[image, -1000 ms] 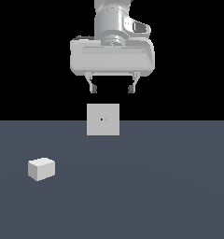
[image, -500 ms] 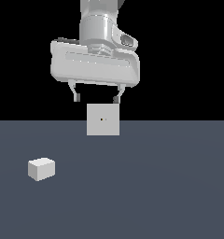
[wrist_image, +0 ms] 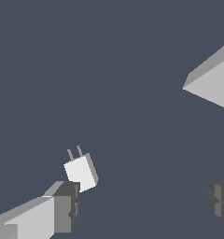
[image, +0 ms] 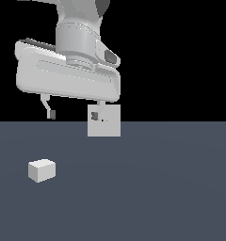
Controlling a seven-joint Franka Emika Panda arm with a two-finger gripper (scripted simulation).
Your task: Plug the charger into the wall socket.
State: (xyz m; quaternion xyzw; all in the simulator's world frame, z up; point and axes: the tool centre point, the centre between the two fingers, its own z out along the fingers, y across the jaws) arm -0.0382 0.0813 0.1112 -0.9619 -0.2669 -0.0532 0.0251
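The charger is a small off-white block lying on the dark floor at the exterior view's left; the wrist view shows the charger with two thin prongs sticking out of one end. The wall socket is a flat light-grey square plate standing upright behind it, and one corner of the socket shows in the wrist view. My gripper hangs open high above the floor, between charger and socket and nearer the camera, its far finger overlapping the plate. Nothing is between the fingers.
The dark grey floor stretches across the lower half of the exterior view, under a black background.
The gripper has swung toward the exterior view's left and closer to the camera, so it looks larger. It stays open. Charger and socket have not moved.
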